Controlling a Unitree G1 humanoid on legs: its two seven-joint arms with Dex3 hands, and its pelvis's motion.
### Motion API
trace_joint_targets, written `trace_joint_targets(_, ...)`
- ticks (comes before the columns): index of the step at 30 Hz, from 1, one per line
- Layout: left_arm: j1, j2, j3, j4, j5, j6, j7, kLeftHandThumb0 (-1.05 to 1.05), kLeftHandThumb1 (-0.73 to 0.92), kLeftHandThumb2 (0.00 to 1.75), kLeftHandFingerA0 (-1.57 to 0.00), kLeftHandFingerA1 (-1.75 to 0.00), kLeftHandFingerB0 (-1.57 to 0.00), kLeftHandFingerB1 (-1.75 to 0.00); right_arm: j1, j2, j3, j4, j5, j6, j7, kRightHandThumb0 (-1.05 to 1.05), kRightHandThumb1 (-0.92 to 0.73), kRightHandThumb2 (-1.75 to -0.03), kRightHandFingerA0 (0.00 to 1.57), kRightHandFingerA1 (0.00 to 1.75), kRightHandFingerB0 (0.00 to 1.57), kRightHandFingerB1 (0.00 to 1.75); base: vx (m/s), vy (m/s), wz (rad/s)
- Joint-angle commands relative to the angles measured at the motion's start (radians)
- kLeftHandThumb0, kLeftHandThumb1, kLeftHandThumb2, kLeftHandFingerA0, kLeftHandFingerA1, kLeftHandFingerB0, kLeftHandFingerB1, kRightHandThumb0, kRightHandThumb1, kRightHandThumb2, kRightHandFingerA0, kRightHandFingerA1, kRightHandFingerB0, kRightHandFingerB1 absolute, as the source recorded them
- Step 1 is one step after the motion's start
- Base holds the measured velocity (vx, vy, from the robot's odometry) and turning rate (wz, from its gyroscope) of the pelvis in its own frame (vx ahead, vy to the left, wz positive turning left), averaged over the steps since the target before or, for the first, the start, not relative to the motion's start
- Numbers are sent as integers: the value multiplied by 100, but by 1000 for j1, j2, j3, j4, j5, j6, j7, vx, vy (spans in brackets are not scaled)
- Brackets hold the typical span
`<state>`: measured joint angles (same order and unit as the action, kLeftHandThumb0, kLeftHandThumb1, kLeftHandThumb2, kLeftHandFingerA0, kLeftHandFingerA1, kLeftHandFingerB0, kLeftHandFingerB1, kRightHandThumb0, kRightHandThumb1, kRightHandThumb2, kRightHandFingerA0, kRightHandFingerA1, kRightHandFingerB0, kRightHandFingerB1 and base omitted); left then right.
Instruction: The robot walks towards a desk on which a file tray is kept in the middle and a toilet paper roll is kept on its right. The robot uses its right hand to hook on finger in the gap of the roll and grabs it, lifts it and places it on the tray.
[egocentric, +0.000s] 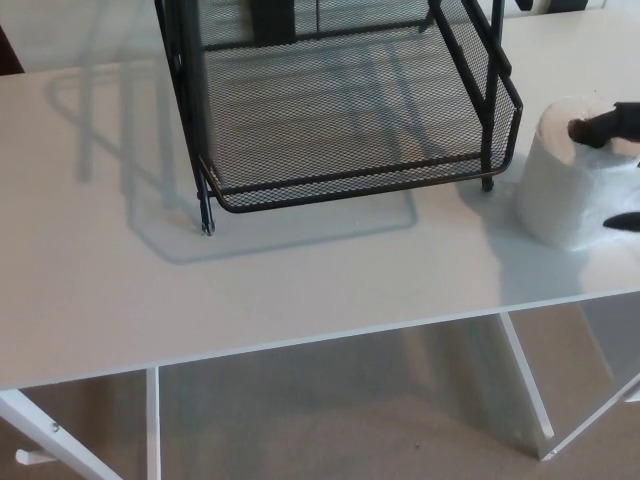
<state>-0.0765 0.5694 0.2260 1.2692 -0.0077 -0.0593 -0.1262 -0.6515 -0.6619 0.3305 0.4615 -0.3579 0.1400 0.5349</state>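
Observation:
A black wire-mesh file tray (350, 190) stands in the middle of the white desk (250, 290). To its right a white toilet paper roll (565, 190) stands upright near the desk's right edge. My right hand (610, 130) comes in from the right edge, with one black finger pushed into the roll's centre hole and another finger (625, 220) against the roll's outer side. The roll rests on the desk. My left hand does not show.
The tray's front rim sits just left of the roll, and its upright posts (495, 60) rise beside it. The desk's front edge (300, 345) runs across the lower picture, with white legs (525, 385) and carpet floor below.

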Motion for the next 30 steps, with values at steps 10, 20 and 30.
trace_joint_targets(10, -9, 15, -8, 12, 10, 8, 21, -99, 86, 80, -25, -99, -2, -86, 30, 6, 106, 59, -149, -96, -79, -55, -48, -80, 67, 70, 15, 42, 0, 0, 0)
trace_joint_targets(20, -9, 15, -28, 8, 18, 5, 22, -57, 59, 126, -12, -67, 0, -62, 112, 10, 143, 57, -315, -268, -539, -19, -65, -75, 84, 175, 76, 150, 0, 0, 0)
trace_joint_targets(30, -8, 18, -38, 14, 29, -1, 23, -56, 60, 127, -15, -68, 0, -62, 181, 46, 103, 113, -301, -339, -760, -15, -67, -83, 101, 174, 72, 149, 0, 0, 0)
